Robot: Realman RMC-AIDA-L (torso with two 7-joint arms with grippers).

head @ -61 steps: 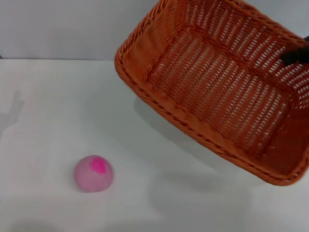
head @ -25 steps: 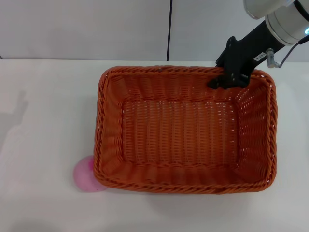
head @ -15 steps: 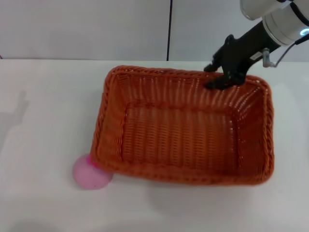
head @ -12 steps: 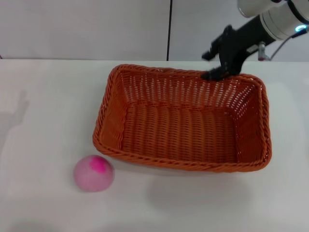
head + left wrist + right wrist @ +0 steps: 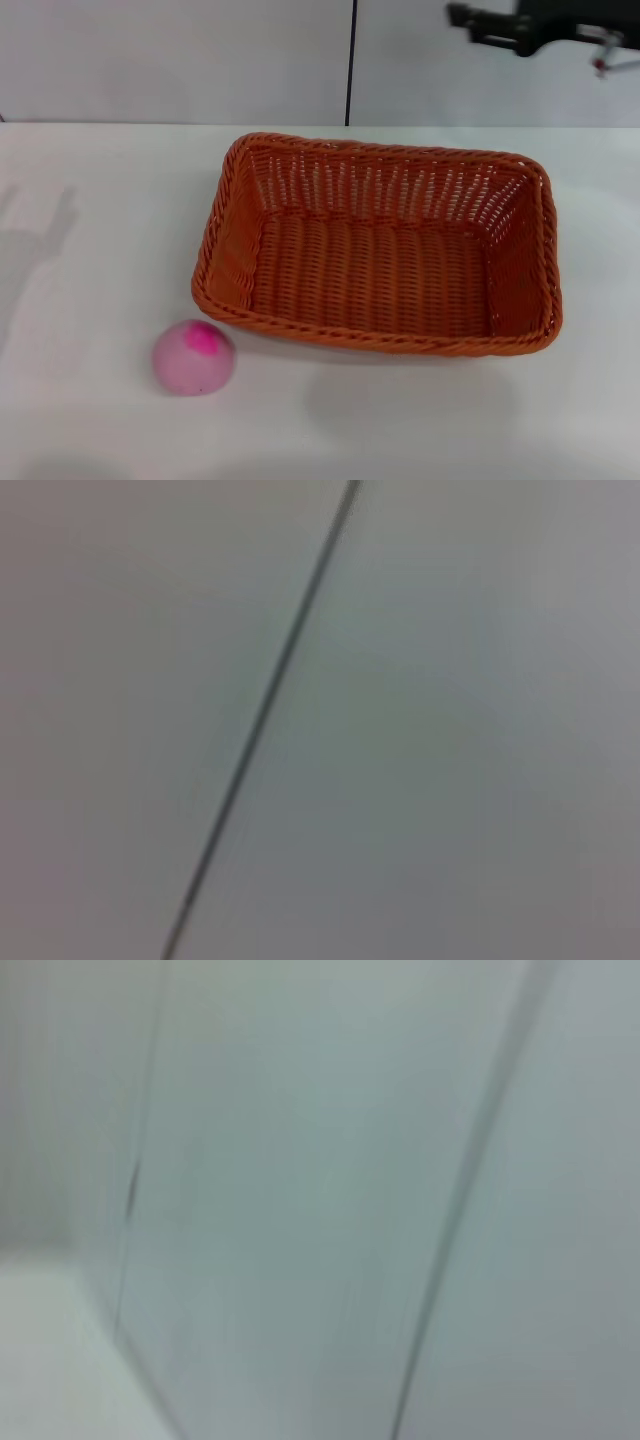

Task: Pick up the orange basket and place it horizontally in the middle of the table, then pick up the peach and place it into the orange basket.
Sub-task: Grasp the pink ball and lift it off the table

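Note:
The orange basket [image 5: 372, 340] rests flat on the white table [image 5: 100, 250], long side across, near the middle, and it is empty. The peach [image 5: 193, 357], pale pink with a magenta patch, lies on the table just off the basket's near left corner, apart from it. My right gripper [image 5: 466, 27] hangs high above the basket's far right corner, against the wall, open with nothing between its fingers. My left gripper is out of view; only a faint shadow falls on the table's left side. Both wrist views show blank wall, the right one also a bit of the white table.
A grey wall with a dark vertical seam [image 5: 351, 60] stands behind the table's far edge. Bare tabletop lies left of the basket and in front of it.
The basket came down from the right gripper's hold and settled flat on the table. The right gripper let go of the far rim and rose up and away. The peach stayed put.

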